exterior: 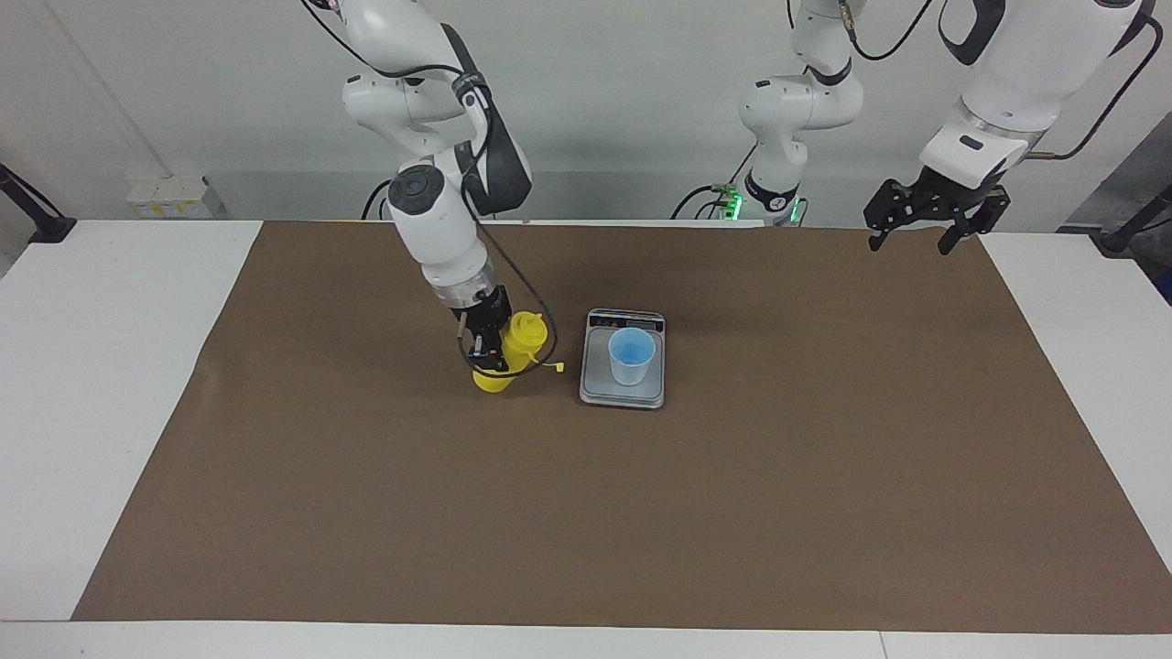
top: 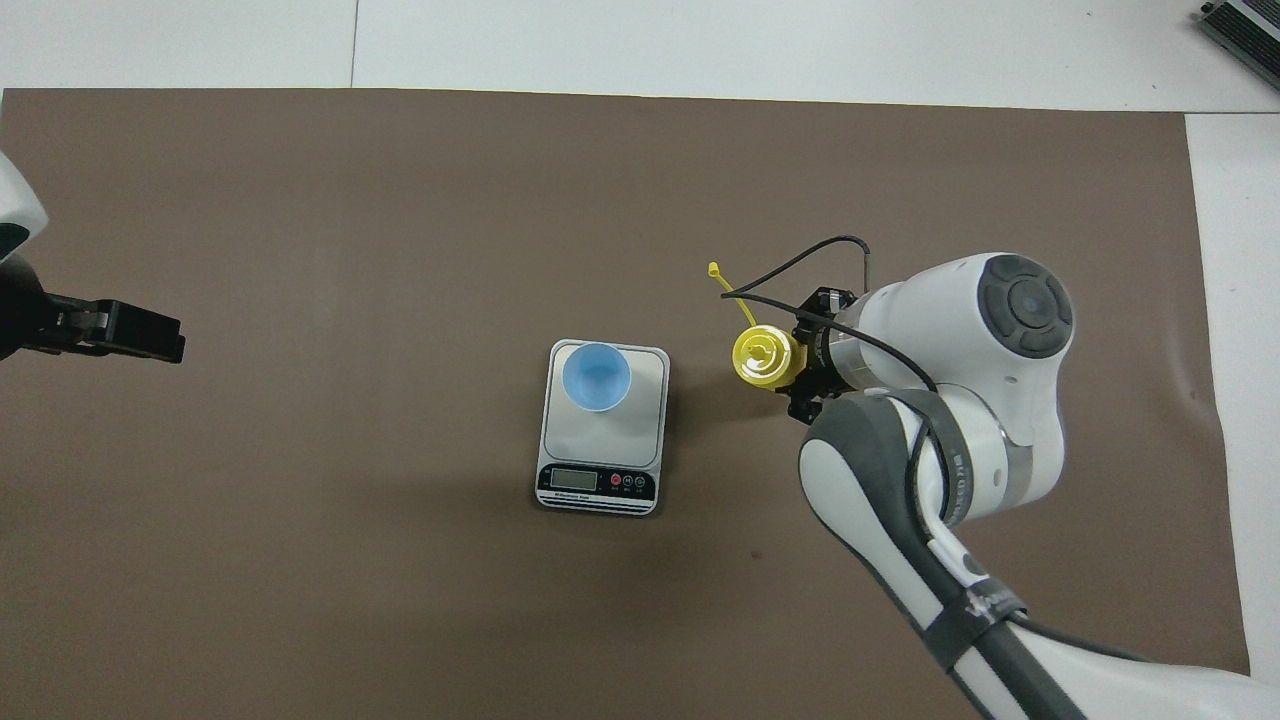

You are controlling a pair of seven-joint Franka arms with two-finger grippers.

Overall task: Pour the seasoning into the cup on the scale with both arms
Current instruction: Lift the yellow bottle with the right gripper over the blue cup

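Observation:
The yellow seasoning bottle (exterior: 515, 355) (top: 763, 356) is tilted a little, nozzle toward the scale, its tethered cap (exterior: 558, 368) (top: 714, 269) sticking out sideways. My right gripper (exterior: 490, 350) (top: 800, 365) is shut on the bottle's body. The bottle is beside the grey scale (exterior: 623, 392) (top: 648, 375), toward the right arm's end. A light blue cup (exterior: 632, 355) (top: 596, 376) stands upright on the scale. My left gripper (exterior: 920, 231) (top: 150, 340) waits open in the air over the brown mat's corner at the left arm's end.
A brown mat (exterior: 586, 513) (top: 400, 200) covers most of the white table (exterior: 92, 366). The scale's display strip (exterior: 626, 320) (top: 596, 482) faces the robots. The right arm's elbow and forearm (top: 960, 400) hang over the mat beside the bottle.

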